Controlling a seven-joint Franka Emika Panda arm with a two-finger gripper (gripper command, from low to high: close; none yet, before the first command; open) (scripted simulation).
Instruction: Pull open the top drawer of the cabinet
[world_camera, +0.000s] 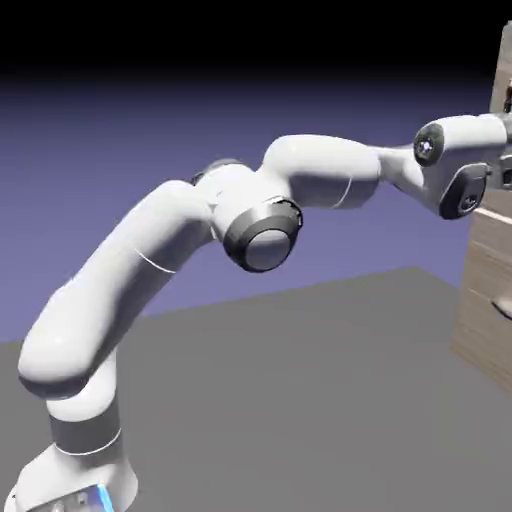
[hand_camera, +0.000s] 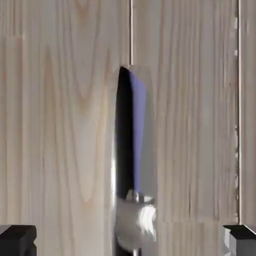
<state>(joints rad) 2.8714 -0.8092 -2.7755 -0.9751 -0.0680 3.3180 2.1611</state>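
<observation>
The exterior view shows a big flat gray floor (world_camera: 270, 400) that fills the low part, from about eight o'clock round to four o'clock. Behind it is a plain wall of color (world_camera: 120, 150), black at twelve o'clock and blue-purple lower down, toward nine o'clock.

Shiny metal handle (hand_camera: 135, 220) stands between tool's (hand_camera: 129, 241) spread fingertips, room visible on both sides.

The exterior view darkens to black along its top. The hand view is evenly lit, with white glare on the handle (hand_camera: 136, 225).
</observation>
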